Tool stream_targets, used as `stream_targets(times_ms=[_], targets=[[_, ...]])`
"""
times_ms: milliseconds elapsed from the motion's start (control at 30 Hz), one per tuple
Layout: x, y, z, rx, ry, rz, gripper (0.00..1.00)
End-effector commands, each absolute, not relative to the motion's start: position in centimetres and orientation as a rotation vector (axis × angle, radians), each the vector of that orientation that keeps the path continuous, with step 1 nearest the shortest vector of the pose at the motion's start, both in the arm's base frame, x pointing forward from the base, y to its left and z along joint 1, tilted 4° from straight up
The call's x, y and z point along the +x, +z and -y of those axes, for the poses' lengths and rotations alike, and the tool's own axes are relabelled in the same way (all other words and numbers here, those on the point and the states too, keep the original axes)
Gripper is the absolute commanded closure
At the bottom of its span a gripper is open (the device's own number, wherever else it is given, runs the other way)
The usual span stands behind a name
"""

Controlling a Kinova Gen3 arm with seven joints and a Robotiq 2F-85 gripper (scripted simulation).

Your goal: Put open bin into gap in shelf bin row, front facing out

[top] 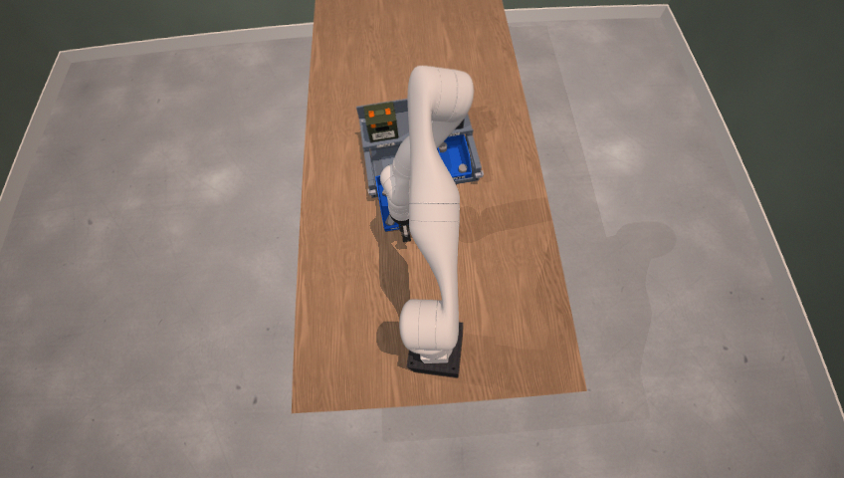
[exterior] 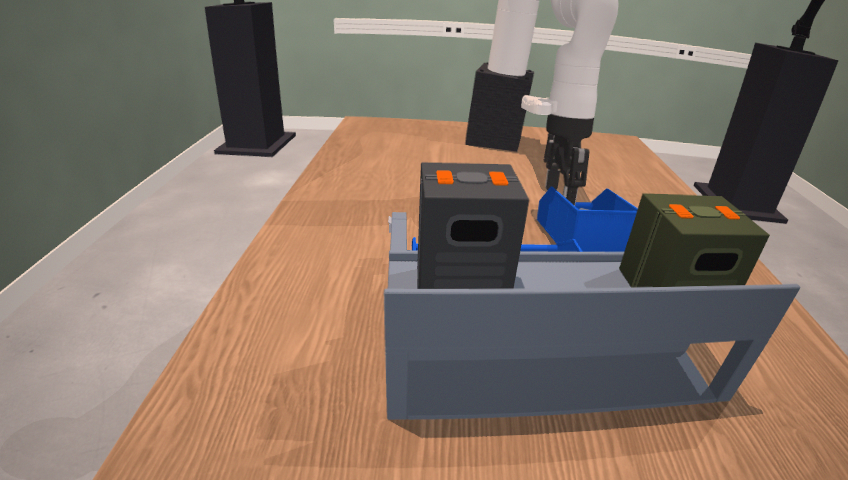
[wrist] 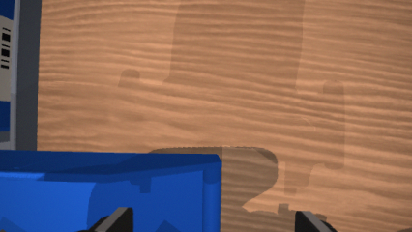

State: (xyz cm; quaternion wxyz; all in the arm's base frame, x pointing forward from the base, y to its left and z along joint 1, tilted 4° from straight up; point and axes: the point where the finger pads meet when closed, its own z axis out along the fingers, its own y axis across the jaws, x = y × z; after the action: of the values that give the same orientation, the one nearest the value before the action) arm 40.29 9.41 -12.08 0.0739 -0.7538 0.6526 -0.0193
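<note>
Two closed cases were seen on the board above the grey shelf [exterior: 571, 339]: a dark grey case [exterior: 470, 228] with orange latches standing upright, and an olive case [exterior: 693, 246] standing upright at the other end. Another blue bin [top: 459, 154] was seen already in the shelf, with small grey parts in it. Much of the shelf front was hidden in the top view by the white arm [top: 431, 195].

The open bin [exterior: 586, 223], a bright blue one, was found on the table [exterior: 285, 285] just in front of the shelf, not yet in the gap. Its contents could not be made out. The gripper [exterior: 567, 172] was held just above the bin's outer wall, with its jaws spread wide to either side of that wall and nothing pinched between them.

The table was of brown wood grain, set on a mottled grey floor [top: 147, 236]. Green walls and tall black pillars [exterior: 246, 77] were seen behind.
</note>
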Motion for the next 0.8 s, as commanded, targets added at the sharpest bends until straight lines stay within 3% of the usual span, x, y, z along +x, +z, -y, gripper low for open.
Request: stream_targets(times_ms=[0, 767], targets=[[40.0, -12.2, -9.4, -2.228, -0.115, -1.932, 0.0], [40.0, -10.8, -9.2, -2.228, -0.115, -1.932, 0.0]])
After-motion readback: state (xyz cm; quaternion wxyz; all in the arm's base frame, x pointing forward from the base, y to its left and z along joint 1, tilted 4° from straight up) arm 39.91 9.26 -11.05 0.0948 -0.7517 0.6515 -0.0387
